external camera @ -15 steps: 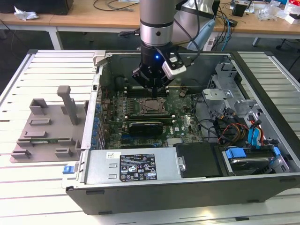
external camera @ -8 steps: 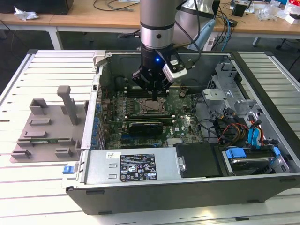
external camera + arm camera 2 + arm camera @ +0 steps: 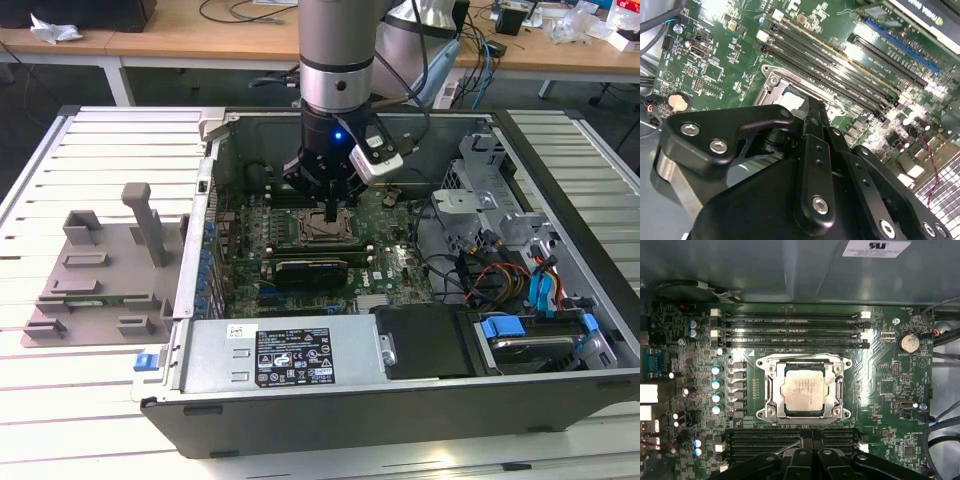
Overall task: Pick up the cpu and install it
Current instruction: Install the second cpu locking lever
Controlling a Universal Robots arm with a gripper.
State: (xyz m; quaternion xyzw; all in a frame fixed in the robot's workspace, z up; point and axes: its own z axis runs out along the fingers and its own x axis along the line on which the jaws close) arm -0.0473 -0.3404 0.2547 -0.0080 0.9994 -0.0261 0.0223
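The cpu (image 3: 803, 391) sits flat inside the metal-framed socket (image 3: 769, 390) at the centre of the first wrist view. The end effector (image 3: 333, 212) hovers just above it, fingers pressed together, holding nothing.

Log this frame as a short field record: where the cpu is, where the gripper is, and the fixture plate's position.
cpu: silvery chip lying inside the socket frame on the green motherboard
gripper: above the socket, inside the open computer case
contact with cpu: none seen in the first wrist view
fixture plate: grey, outside the case on the exterior view's left
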